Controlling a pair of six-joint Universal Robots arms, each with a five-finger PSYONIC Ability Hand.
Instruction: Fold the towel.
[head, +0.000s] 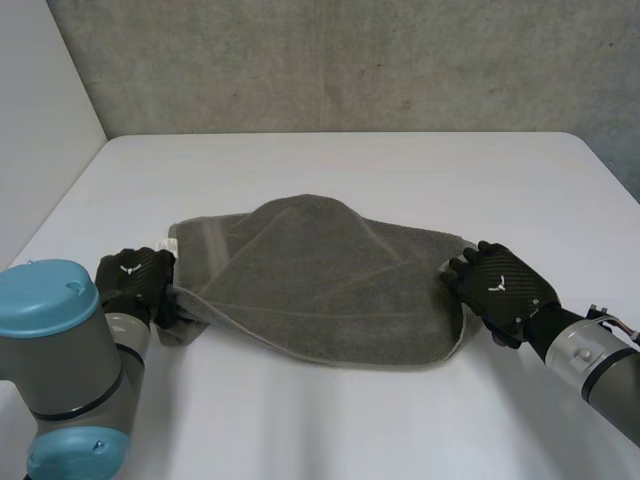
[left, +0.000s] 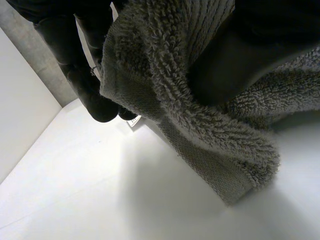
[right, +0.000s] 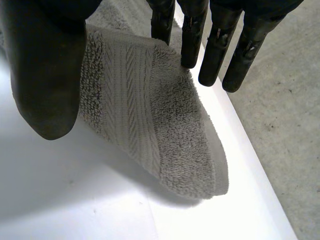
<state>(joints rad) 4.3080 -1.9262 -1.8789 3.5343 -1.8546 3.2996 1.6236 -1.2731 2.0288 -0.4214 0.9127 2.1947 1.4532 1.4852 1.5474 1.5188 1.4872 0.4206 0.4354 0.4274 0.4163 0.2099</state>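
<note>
We've got the towel (head: 320, 285) spread between our hands: left hand (head: 135, 280) curled round a bunched end, right hand (head: 500, 285) open at a corner. Right pinch looks shallow to us, so an uneven pull could slip it free.

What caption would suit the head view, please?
Left robot hand and right robot hand are at opposite ends of the grey towel on a white table.
</note>
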